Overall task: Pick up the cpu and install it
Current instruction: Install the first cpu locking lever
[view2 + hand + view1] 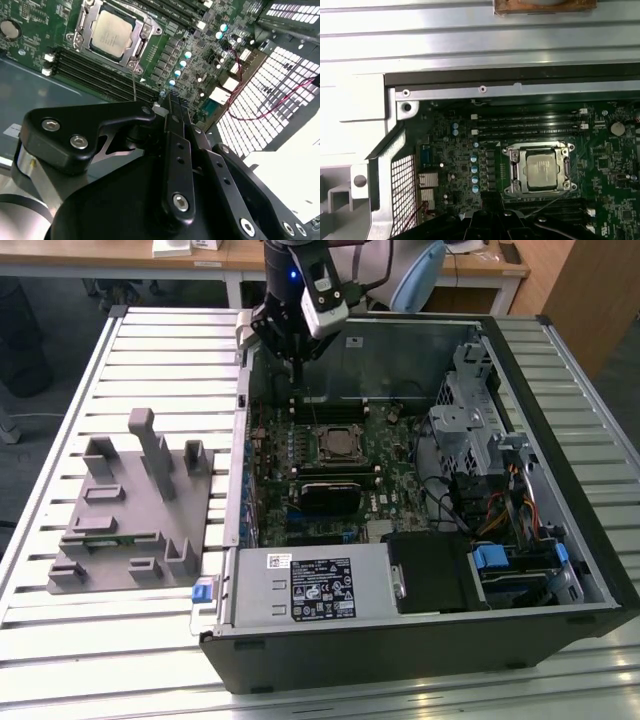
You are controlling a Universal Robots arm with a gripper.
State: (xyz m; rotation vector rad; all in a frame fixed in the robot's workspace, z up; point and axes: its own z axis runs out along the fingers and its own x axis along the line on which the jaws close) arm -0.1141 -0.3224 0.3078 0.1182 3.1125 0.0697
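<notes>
Silver cpu [541, 169] lies in the socket [515, 171], pincer [297, 368] hovering apart.

Slatted metal table [160, 350], grey moulded holder [120, 530] beside open computer case [400, 650], both resting on it

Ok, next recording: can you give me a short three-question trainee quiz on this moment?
1. True or false: the cpu is held in the hand.
2. Relative to the computer case, where does the grey fixture stand? A) inside it. B) on the slatted table, at the exterior view's left of it. C) on top of it.
3. Fill in: the cpu lies in the motherboard's ____.

Key: 1 false, it lies apart from the hand; 2 B; 3 socket.
</notes>
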